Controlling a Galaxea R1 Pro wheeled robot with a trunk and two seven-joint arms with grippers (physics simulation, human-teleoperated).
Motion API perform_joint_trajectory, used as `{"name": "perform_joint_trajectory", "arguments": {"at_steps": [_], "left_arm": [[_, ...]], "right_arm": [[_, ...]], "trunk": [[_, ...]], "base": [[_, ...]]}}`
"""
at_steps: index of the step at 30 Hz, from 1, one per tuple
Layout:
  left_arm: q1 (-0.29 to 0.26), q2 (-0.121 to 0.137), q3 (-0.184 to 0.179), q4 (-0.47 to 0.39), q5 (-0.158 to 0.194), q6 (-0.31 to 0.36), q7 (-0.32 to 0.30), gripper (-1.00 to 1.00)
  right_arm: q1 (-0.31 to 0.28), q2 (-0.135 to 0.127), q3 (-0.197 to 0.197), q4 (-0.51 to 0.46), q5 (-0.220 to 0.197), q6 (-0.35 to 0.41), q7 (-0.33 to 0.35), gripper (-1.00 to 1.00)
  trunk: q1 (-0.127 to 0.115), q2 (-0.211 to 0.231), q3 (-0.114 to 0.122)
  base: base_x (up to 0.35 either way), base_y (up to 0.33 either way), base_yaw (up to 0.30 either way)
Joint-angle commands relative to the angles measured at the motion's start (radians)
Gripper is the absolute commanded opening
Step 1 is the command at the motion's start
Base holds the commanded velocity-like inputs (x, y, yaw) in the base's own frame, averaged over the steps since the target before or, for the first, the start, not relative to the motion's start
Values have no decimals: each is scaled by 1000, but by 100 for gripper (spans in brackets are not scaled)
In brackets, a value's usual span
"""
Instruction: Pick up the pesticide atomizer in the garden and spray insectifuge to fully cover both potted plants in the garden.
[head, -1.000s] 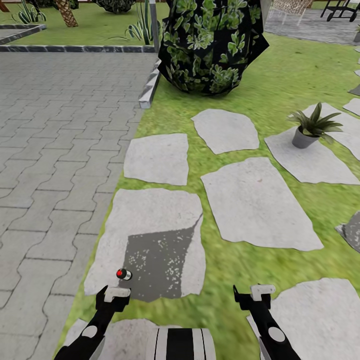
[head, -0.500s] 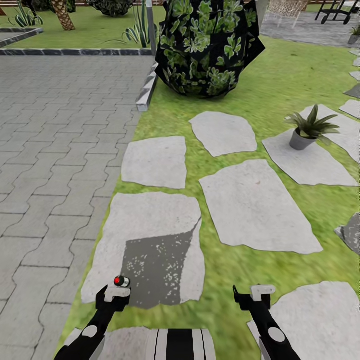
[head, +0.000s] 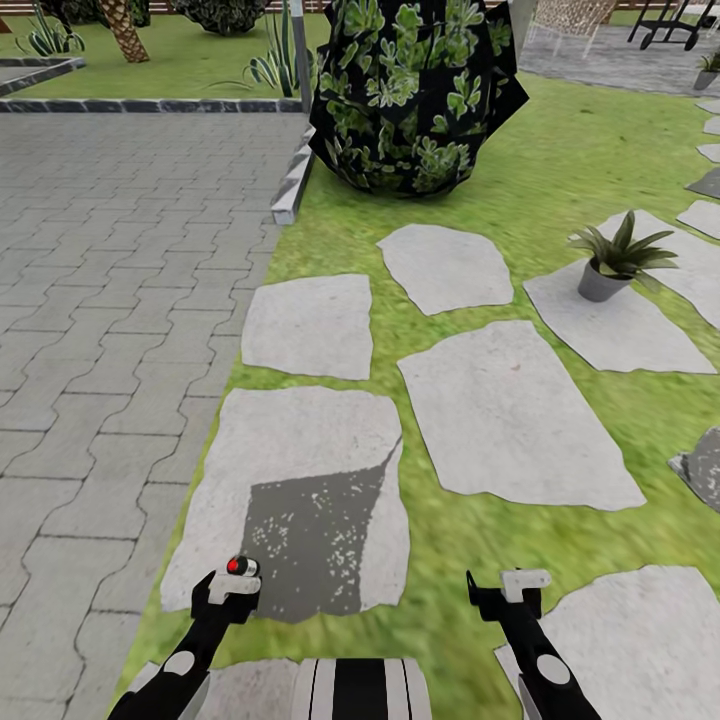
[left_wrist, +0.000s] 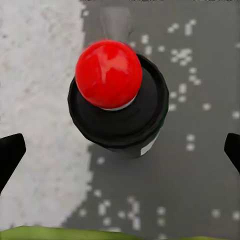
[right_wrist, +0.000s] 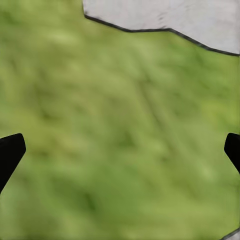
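The pesticide atomizer (head: 240, 567) stands upright on a dark patch of a grey stepping stone (head: 300, 450), its red top facing up. My left gripper (head: 232, 585) hangs open right over it. In the left wrist view the atomizer's red top (left_wrist: 108, 74) and dark body (left_wrist: 122, 120) sit between the spread black fingertips (left_wrist: 10, 155), a little off centre, with nothing touching. My right gripper (head: 520, 585) is open over grass (right_wrist: 120, 150). One potted plant (head: 615, 262) stands on a stone at the right. A second small pot (head: 708, 68) shows far away.
A big dark leafy bush (head: 415, 90) rises ahead. A grey paved path (head: 110, 280) with a striped curb (head: 295, 180) runs along the left. More stepping stones (head: 510, 410) lie in the lawn. A lamp post (head: 298, 50) and an agave (head: 270, 65) stand at the back.
The whole view has crept forward, so the ground slid toward me. The atomizer now sits directly at my left gripper's tip. Both grippers stay open.
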Motion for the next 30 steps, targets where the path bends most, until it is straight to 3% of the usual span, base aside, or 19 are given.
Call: {"name": "perform_joint_trajectory", "arguments": {"at_steps": [1,30], "left_arm": [[-1,-1,6,1,-11,-4,2,100],[0,0,7,1,-11,-4,2,100]], "right_arm": [[0,0,-1,1,10,-2,-3,100],[0,0,-1,2,10,-2,-3,100]], "trunk": [[0,0,-1],[0,0,-1]], "base": [[21,0,0],[33,0,0]]}}
